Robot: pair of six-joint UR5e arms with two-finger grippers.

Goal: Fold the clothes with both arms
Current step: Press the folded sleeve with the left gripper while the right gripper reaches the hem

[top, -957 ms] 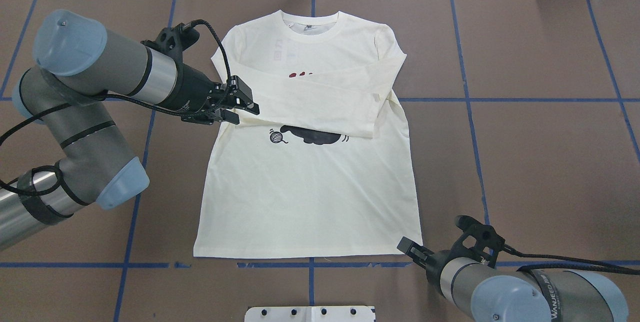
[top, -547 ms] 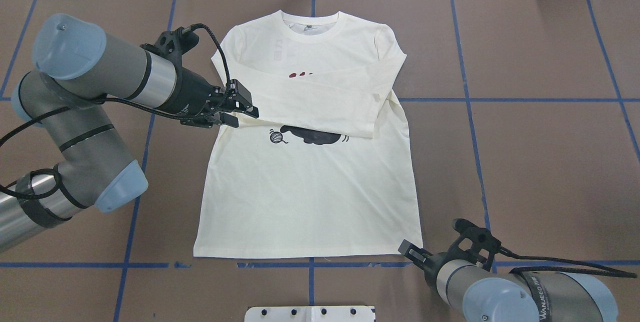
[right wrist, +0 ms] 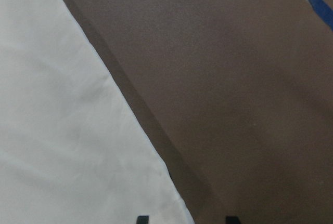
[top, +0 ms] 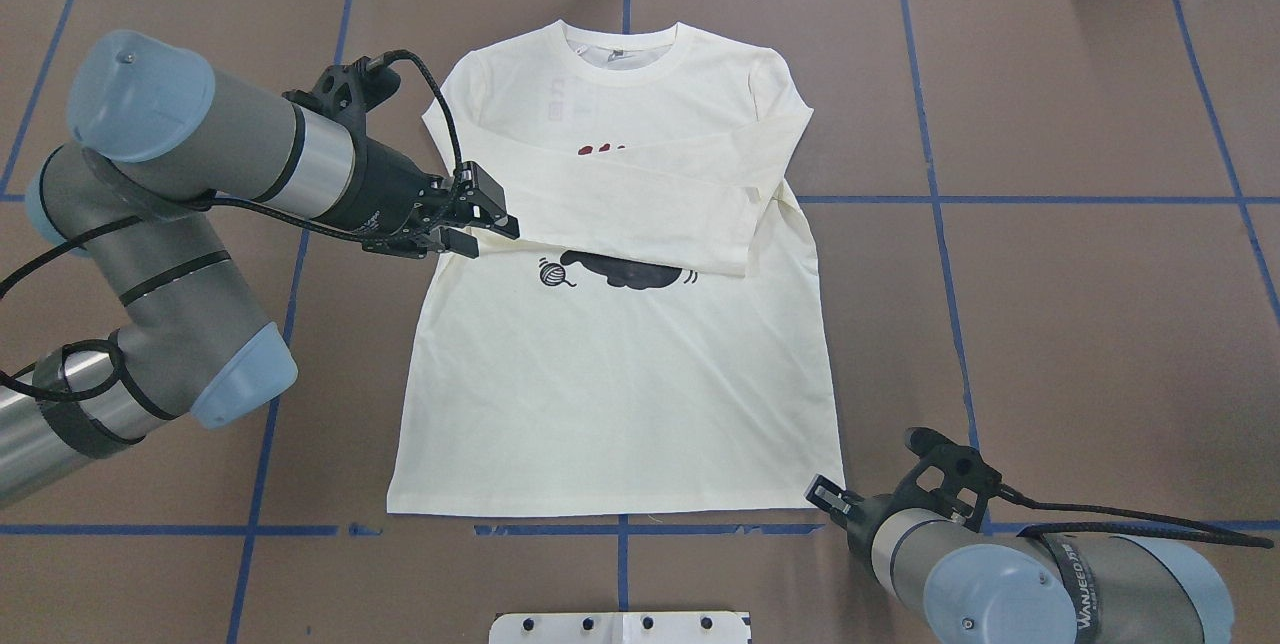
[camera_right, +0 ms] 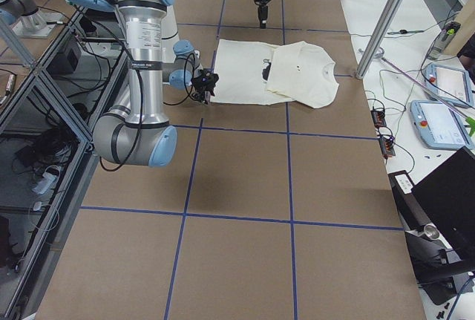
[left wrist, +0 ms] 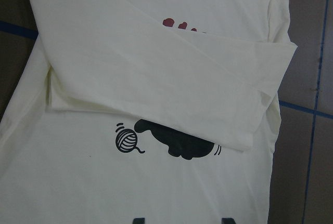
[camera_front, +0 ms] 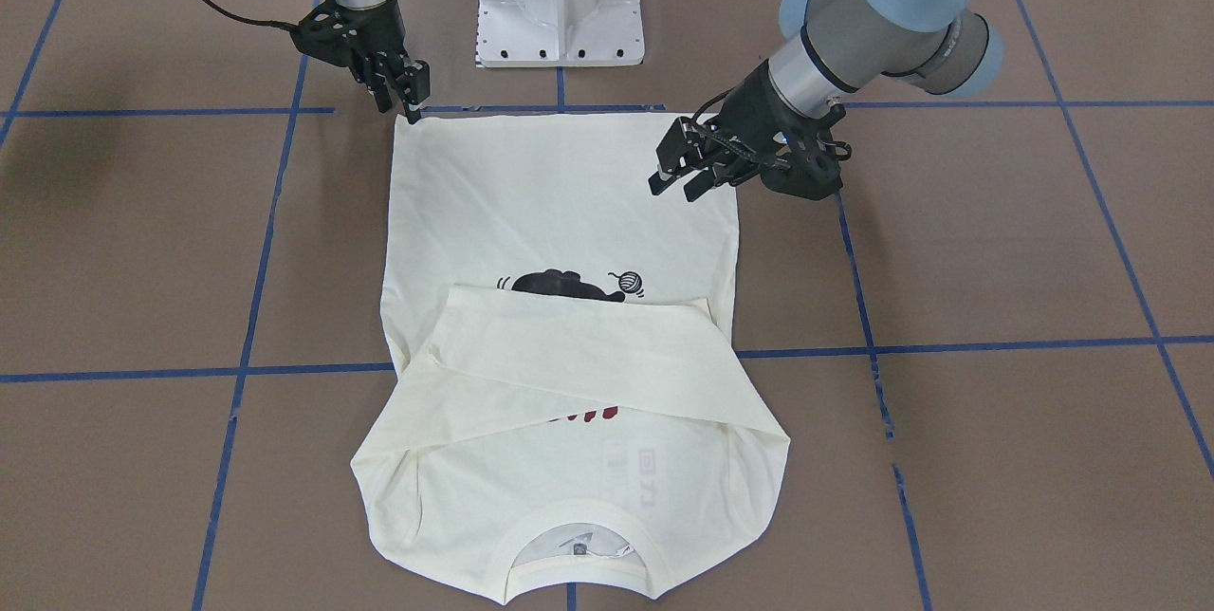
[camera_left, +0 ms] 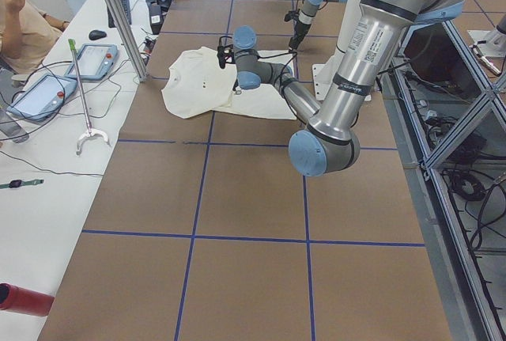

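Findings: the T-shirt (top: 620, 394) lies flat, print up, mid-bench (top: 1080, 324), with the collar far and the hem near. Both sleeves (top: 640, 204) are crossed over the chest.

Left claw (top: 488, 232): jaws apart, empty, above the shirt's left edge just below the sleeves.

Right claw (top: 822, 498): jaws apart, empty, at the near right hem corner.

Judged step: hem-to-collar fold pending. The next move calls for the left claw at the near left corner, then 2 matched grips.

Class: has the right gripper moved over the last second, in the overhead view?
Yes, slightly: the right gripper sank, nearer the T-shirt's hem corner.
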